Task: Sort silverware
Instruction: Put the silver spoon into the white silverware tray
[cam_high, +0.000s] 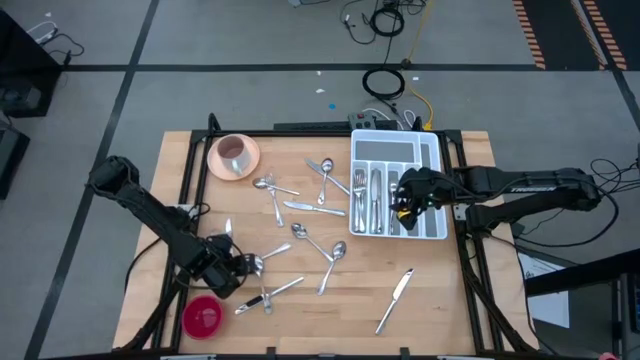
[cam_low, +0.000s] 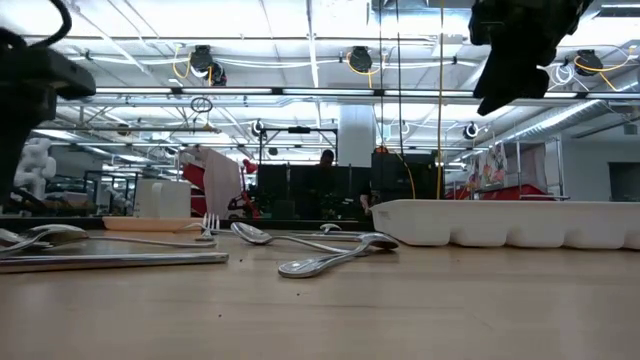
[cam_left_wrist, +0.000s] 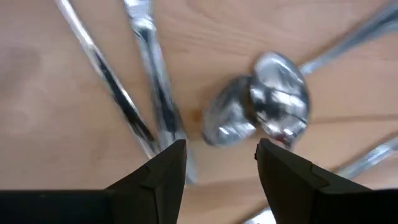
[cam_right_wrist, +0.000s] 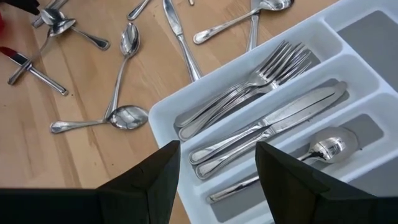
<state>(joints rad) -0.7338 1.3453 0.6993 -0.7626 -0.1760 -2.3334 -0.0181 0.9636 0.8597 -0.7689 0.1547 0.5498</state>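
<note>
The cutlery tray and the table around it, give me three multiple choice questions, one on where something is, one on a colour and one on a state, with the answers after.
1. Where is the right gripper?
A. over the cutlery tray
B. over the cup
C. off the table

2. What colour is the round dish near the left gripper?
A. blue
B. red
C. white

3. What lies in the tray compartment beside the knives, away from the forks?
A. nothing
B. a spoon
C. a fork

Answers: 1 A, the high view shows it above the tray. 2 B, it shows red at the table's front corner. 3 B, the right wrist view shows a spoon bowl there.
</note>
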